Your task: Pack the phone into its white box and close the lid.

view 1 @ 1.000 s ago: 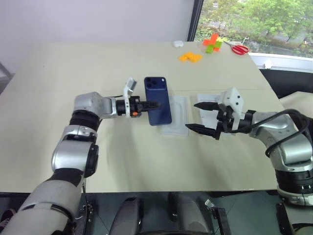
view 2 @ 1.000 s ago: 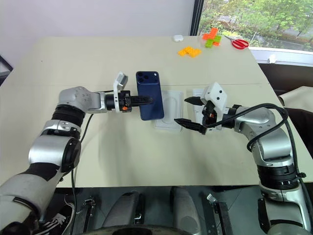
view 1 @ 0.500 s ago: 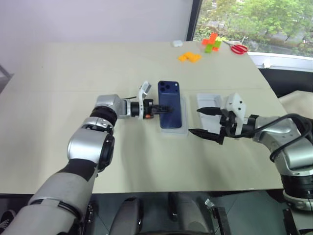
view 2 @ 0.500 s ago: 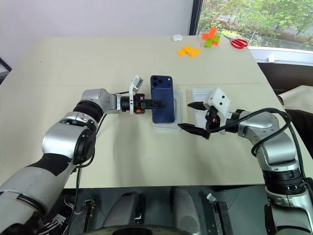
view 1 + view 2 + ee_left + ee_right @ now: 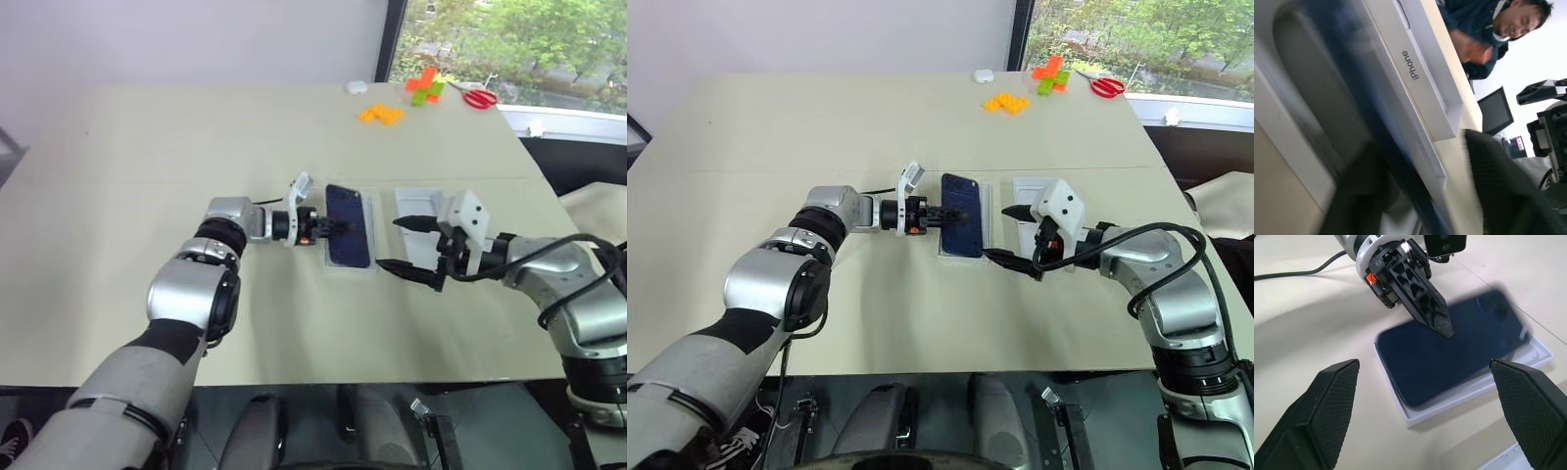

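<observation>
The dark navy phone point(image 5: 350, 238) is tilted, just going down into the white box point(image 5: 349, 267) at the middle of the table, its far end blurred in the right wrist view. My left gripper point(image 5: 331, 226) reaches in from the left, open. One black finger point(image 5: 1425, 303) sits above the phone point(image 5: 1449, 357), and the phone's edge lies between the spread fingers. The lid point(image 5: 416, 203) rests just right of the box, plain white hollow side up, "iPhone" printed on its side wall point(image 5: 1415, 68). My right gripper point(image 5: 388, 243) hovers open right of the box, in front of the lid, holding nothing.
Orange blocks point(image 5: 380, 114), green and orange blocks point(image 5: 424, 86), red scissors point(image 5: 479, 97) and a small white object point(image 5: 356, 87) lie at the table's far right. A person point(image 5: 1484, 24) sits beyond the table in the left wrist view.
My left gripper moved right and lowered the phone to the white box, and its fingers have spread. The right gripper kept its place.
</observation>
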